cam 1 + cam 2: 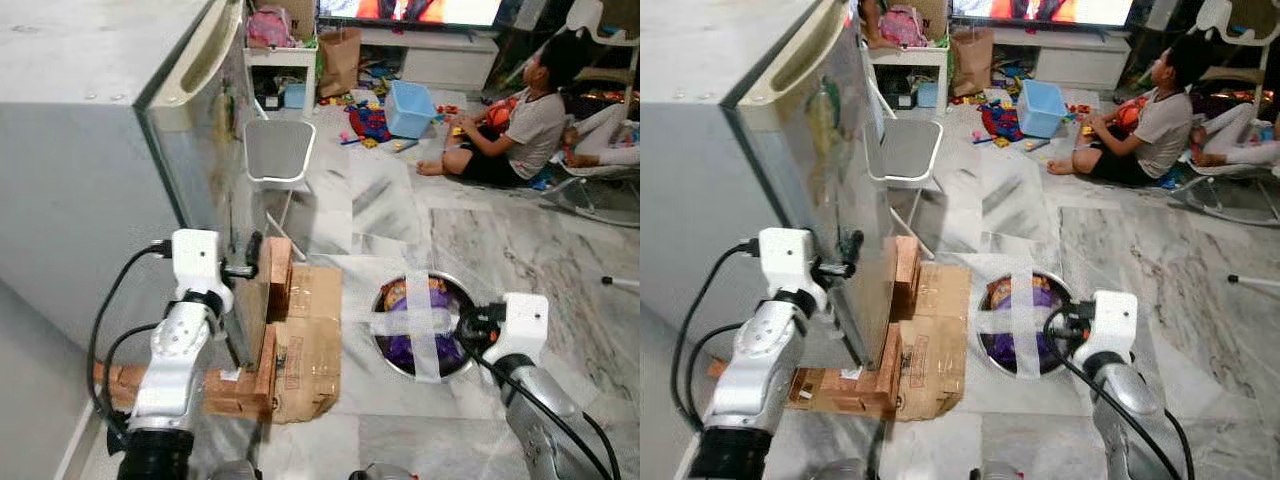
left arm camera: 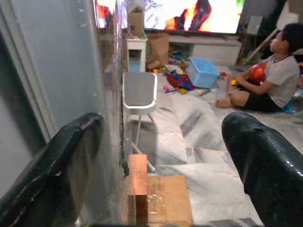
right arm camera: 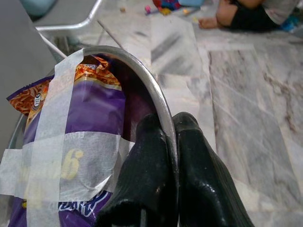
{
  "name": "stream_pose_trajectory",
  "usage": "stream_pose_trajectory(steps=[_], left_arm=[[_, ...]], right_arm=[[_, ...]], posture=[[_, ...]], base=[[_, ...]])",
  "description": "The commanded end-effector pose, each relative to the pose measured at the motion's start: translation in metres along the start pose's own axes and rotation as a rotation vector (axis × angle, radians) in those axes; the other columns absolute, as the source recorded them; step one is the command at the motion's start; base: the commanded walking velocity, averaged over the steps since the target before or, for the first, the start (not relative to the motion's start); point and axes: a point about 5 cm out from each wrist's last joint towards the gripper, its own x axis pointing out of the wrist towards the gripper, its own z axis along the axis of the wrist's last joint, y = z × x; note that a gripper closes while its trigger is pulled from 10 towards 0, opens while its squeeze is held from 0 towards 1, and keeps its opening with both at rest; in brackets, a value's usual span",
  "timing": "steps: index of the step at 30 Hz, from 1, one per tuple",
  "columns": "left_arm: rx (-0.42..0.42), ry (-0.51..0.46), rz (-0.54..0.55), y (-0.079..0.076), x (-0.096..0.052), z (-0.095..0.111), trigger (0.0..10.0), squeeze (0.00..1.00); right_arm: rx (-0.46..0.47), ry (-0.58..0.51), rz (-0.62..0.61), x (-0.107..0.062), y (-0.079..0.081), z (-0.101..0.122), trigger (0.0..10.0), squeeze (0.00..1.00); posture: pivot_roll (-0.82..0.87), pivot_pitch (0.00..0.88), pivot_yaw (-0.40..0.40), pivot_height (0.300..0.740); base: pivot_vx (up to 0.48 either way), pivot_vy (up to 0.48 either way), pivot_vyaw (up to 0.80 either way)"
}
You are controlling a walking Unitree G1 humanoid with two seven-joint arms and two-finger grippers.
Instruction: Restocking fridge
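The grey fridge (image 1: 90, 180) stands at my left with its door (image 1: 840, 180) slightly ajar. My left gripper (image 1: 250, 265) is open at the door's free edge. In the left wrist view its fingers (image 2: 61, 161) straddle that edge. On the floor to the right sits a metal bowl (image 3: 142, 66) holding a purple and orange snack bag (image 3: 90, 109), crossed with strips of white tape. My right gripper (image 3: 171, 124) is shut on the bowl's rim at its right-hand side, also seen low down as the right gripper (image 1: 468, 325).
Flattened cardboard boxes (image 1: 305, 340) lie at the foot of the fridge. A white chair (image 1: 280, 150) stands just beyond the door. A person (image 1: 520, 130) sits on the marble floor at the far right among toys and a blue bin (image 1: 410, 105).
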Motion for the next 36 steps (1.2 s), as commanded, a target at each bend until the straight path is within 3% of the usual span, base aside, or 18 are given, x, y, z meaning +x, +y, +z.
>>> stream_pose_trajectory(steps=[1, 7, 12, 23, 27, 33, 36], left_arm=[[0.019, -0.002, -0.006, -0.001, 0.008, 0.002, 10.0, 0.00], [0.047, -0.010, 0.037, 0.004, 0.025, 0.006, 10.0, 0.00], [0.061, -0.054, 0.113, 0.015, 0.027, 0.014, 10.0, 0.00], [0.060, -0.067, 0.298, 0.042, 0.014, 0.009, 10.0, 0.00], [0.047, -0.062, 0.294, 0.048, 0.007, 0.009, 10.0, 0.00], [0.059, -0.014, 0.291, 0.054, -0.020, -0.006, 10.0, 0.00], [0.056, -0.005, 0.293, 0.056, -0.022, -0.009, 10.0, 0.00]], right_arm=[[-0.011, -0.049, 0.002, -0.001, 0.000, 0.012, 10.0, 0.00], [-0.002, -0.058, -0.007, -0.004, 0.001, 0.013, 10.0, 0.00], [-0.003, -0.054, -0.014, -0.007, -0.002, 0.012, 10.0, 0.00], [-0.010, -0.045, -0.007, -0.006, 0.000, 0.010, 10.0, 0.00], [-0.014, -0.038, -0.006, -0.006, -0.003, 0.010, 10.0, 0.00], [-0.018, -0.029, 0.005, -0.004, -0.007, 0.010, 10.0, 0.00], [-0.027, -0.035, 0.013, -0.003, -0.005, 0.012, 10.0, 0.00]], posture=[[-0.01, 0.000, -0.032, 0.740], [-0.03, 0.000, -0.017, 0.740], [-0.03, 0.000, -0.014, 0.740], [-0.03, 0.000, -0.018, 0.740], [-0.03, 0.000, -0.017, 0.740], [-0.02, 0.000, -0.017, 0.740], [-0.01, 0.000, -0.022, 0.740]], base=[[0.000, 0.000, 0.00], [0.000, 0.000, 0.00], [0.000, 0.000, 0.00], [0.000, 0.000, 0.00], [0.000, 0.000, 0.00], [0.000, 0.000, 0.00], [0.000, 0.000, 0.00]])
